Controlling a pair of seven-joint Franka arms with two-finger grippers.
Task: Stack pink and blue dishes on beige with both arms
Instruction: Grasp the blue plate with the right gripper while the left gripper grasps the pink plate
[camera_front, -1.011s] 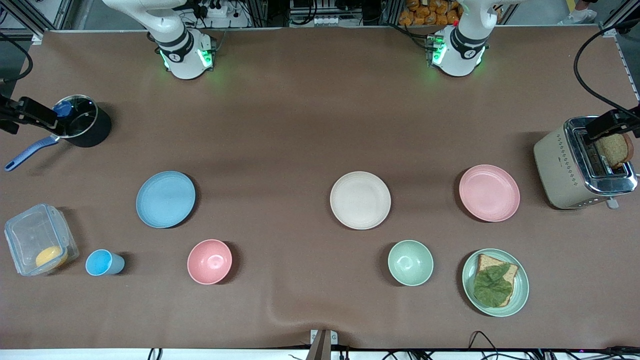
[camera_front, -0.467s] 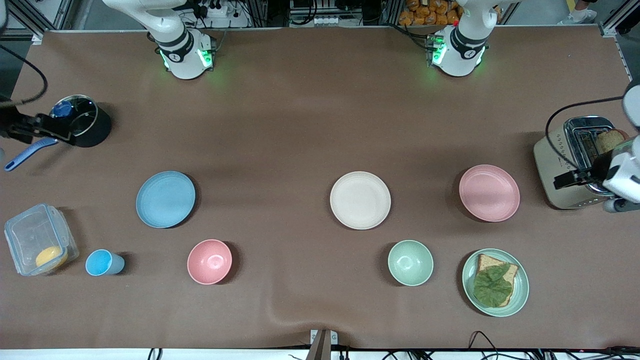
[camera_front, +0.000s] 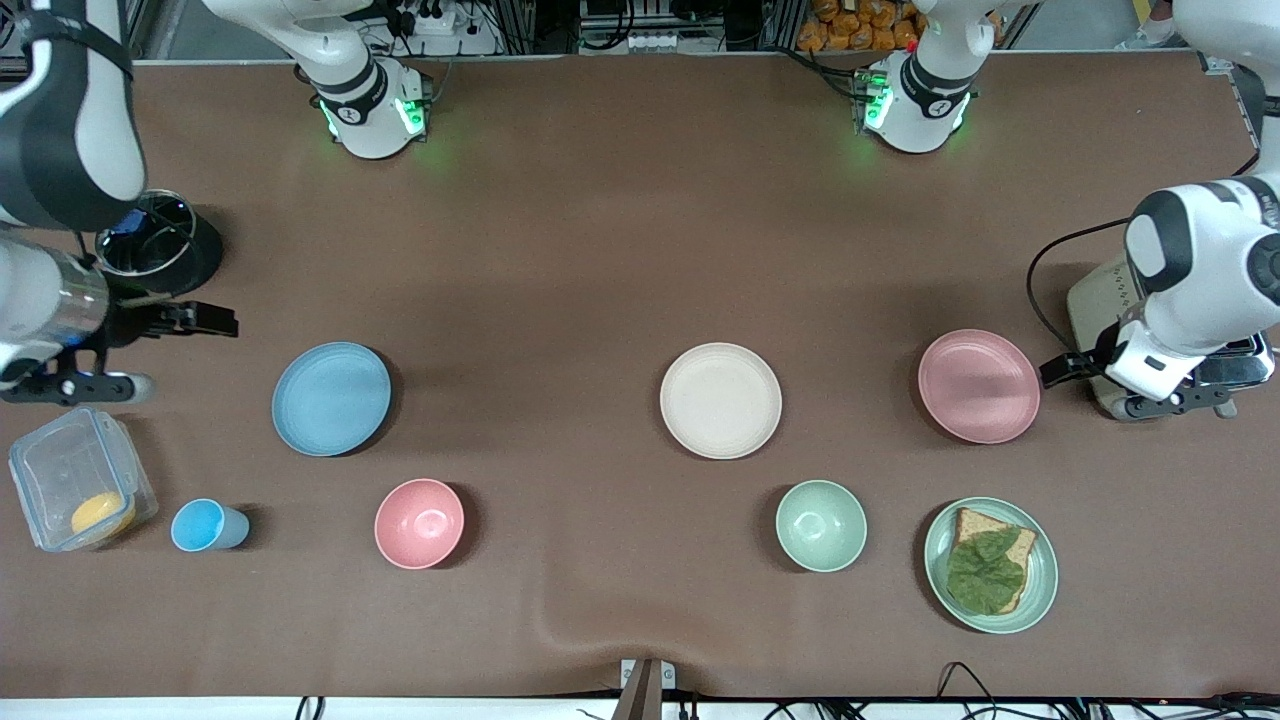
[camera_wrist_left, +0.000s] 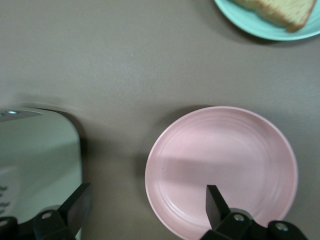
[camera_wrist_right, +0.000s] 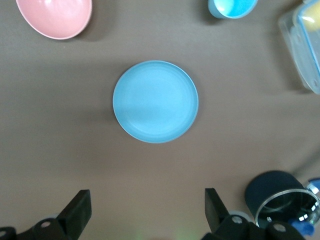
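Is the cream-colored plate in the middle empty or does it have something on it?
Empty. The beige plate shows only its bare surface; the pink plate and blue plate lie apart on the table.

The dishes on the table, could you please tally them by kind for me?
Plates: 4 – blue plate, beige plate, pink plate, green plate carrying bread
Bowls: 2 – pink bowl, green bowl
Cups: 1 – blue cup
Total: 7
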